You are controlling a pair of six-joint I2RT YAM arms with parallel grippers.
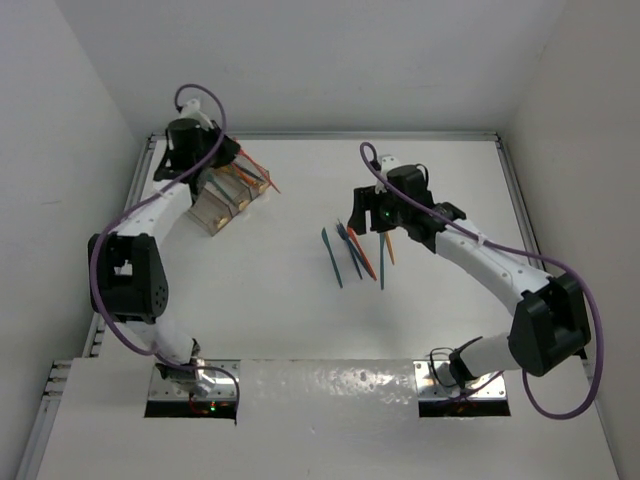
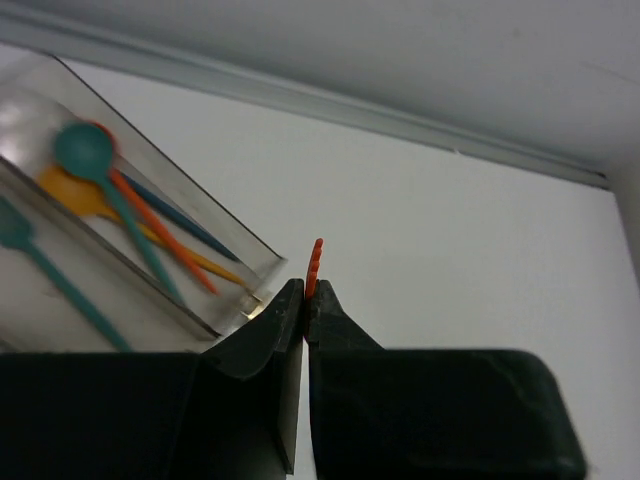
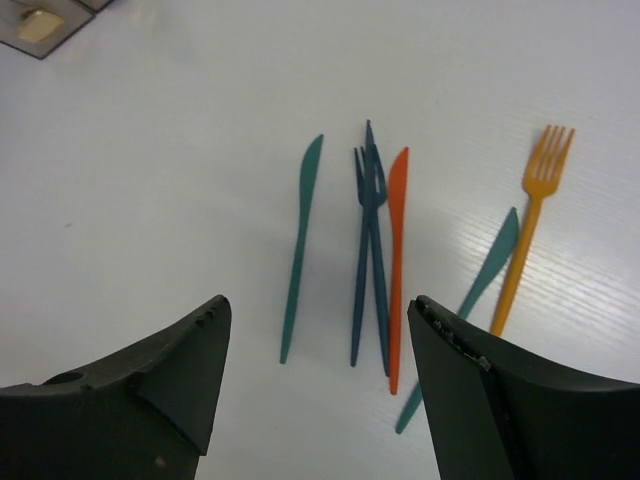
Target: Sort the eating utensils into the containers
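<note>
My left gripper (image 2: 305, 290) is shut on a thin orange-red utensil (image 2: 315, 262), whose ridged end sticks up between the fingertips. It hangs just right of the clear tray (image 2: 172, 165), which holds teal, orange, yellow and blue spoons (image 2: 85, 150). In the top view the left gripper (image 1: 232, 160) is at the tray (image 1: 210, 215), at the back left. My right gripper (image 3: 320, 305) is open above loose utensils on the table: a teal knife (image 3: 300, 250), two blue forks (image 3: 370, 240), an orange knife (image 3: 397, 260), another teal knife (image 3: 485, 280) and a yellow fork (image 3: 535, 215).
The loose utensils lie in a cluster (image 1: 355, 255) at mid table, under the right gripper (image 1: 372, 215). White walls close in the table at the back and on both sides. The metal rail (image 2: 400, 120) along the back edge runs close behind the tray.
</note>
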